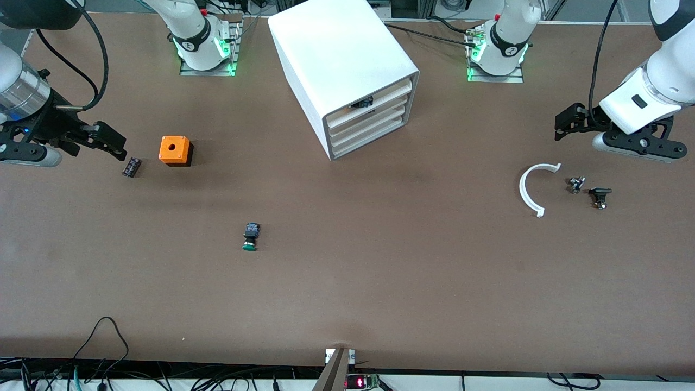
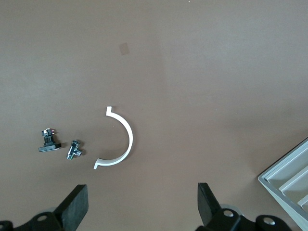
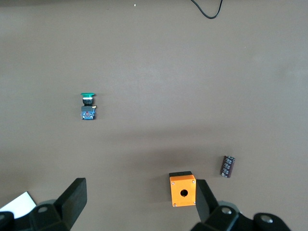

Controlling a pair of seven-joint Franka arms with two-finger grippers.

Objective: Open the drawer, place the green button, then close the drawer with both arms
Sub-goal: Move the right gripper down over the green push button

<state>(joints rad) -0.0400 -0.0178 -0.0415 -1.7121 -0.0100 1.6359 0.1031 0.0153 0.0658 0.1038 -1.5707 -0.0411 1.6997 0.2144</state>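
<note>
Green-capped button (image 1: 250,238) lying on its side on open table, nearer the front camera than the cabinet (image 1: 343,70), drawers seemingly all shut, left gripper (image 1: 564,124) fingers apart over white arc (image 1: 532,189), right gripper (image 1: 111,144) spread wide, empty, beside orange cube (image 1: 175,150).

Brown table (image 1: 380,271) all across, plain and matte; the cabinet (image 1: 336,60) sits bright white, its drawer (image 1: 374,111) fronts the same white; the button (image 1: 250,237) shows a green cap on a black body; orange cube (image 1: 174,149) with a dark hole; a white curved strip (image 1: 529,190); both arms white with black bands.
</note>
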